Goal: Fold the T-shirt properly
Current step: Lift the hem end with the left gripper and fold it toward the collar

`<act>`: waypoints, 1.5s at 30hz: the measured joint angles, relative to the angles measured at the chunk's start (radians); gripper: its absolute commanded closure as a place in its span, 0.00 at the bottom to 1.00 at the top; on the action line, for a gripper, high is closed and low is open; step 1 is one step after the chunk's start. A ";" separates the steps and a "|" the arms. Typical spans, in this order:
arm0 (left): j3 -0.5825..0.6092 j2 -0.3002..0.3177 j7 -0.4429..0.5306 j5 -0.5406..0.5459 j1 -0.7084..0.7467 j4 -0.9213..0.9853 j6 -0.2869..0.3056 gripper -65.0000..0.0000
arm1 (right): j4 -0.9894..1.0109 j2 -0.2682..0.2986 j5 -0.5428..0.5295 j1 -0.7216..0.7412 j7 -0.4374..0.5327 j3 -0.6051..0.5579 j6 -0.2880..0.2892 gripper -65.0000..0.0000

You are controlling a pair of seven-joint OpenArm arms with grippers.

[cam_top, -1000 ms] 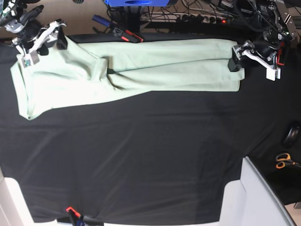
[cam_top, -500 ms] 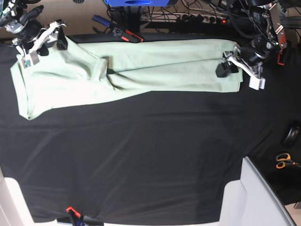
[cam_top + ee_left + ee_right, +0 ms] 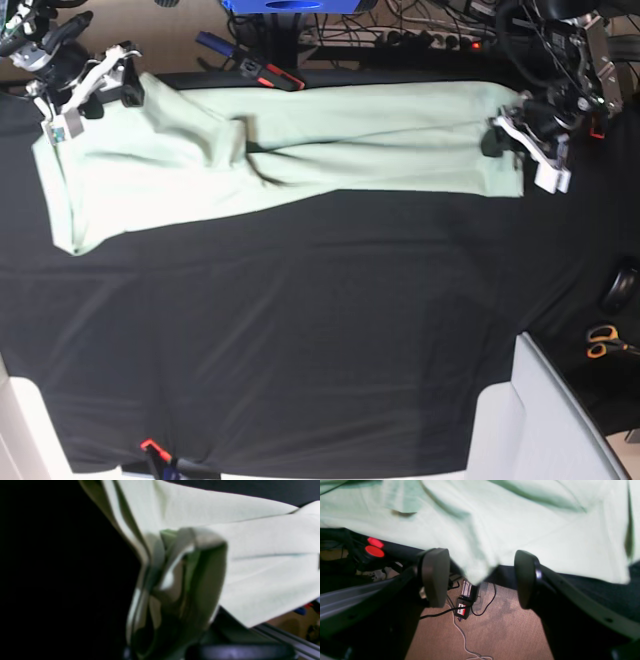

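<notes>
The pale mint-green T-shirt [image 3: 330, 135] lies folded into a long band along the far side of the black tablecloth [image 3: 300, 320]. My left gripper [image 3: 497, 138] sits at the band's right end, shut on a bunched fold of the T-shirt [image 3: 262, 542], which fills the left wrist view. At the far left corner my right gripper [image 3: 110, 97] stands open. In the right wrist view, a corner of the T-shirt [image 3: 507, 517] hangs over the table edge between the two dark pads [image 3: 435, 577] of my right gripper [image 3: 480, 578], touching neither.
Red-handled clamps [image 3: 270, 75] hold the cloth at the far edge and an orange one [image 3: 150, 447] at the near edge. Scissors [image 3: 600, 342] and a dark rounded object [image 3: 620, 288] lie at the right. A pale panel [image 3: 540, 420] fills the near right corner. Cables [image 3: 465, 607] lie on the carpet below.
My left gripper moved onto the shirt's right end and closed on it. The shirt has shifted slightly to the right and its middle folds have changed. The right arm has not moved.
</notes>
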State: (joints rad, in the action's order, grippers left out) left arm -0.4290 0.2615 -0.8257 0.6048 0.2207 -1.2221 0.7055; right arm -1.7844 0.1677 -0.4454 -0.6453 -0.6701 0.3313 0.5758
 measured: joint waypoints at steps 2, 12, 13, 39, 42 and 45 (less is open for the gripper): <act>-0.053 0.019 0.003 0.001 -0.005 -0.002 -0.001 1.00 | 0.000 0.000 0.000 0.000 0.000 0.000 0.000 0.42; -0.072 0.076 -0.011 -0.007 0.014 -0.108 -0.014 1.00 | 0.000 0.000 0.000 0.000 0.000 0.000 0.000 0.42; -0.072 0.072 -0.015 -0.010 0.032 -0.150 -0.028 1.00 | 0.000 0.000 0.000 0.000 0.000 0.000 0.000 0.42; 0.403 -0.141 -0.255 -0.017 0.100 -0.585 -0.130 1.00 | 0.000 0.000 0.000 0.005 0.000 0.000 0.000 0.42; 0.470 -0.142 -0.250 -0.015 0.071 -0.584 -0.130 1.00 | 0.000 0.000 0.000 0.005 0.000 0.000 0.000 0.42; 0.540 -0.138 -0.253 -0.017 0.053 -0.583 -0.130 1.00 | 0.000 0.000 0.000 0.005 0.000 0.000 0.000 0.42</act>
State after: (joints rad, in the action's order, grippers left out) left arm 0.1108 0.1230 -1.0786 0.5880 0.2733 -1.8050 0.5755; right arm -1.7844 0.1677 -0.4454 -0.6403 -0.6701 0.3313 0.5762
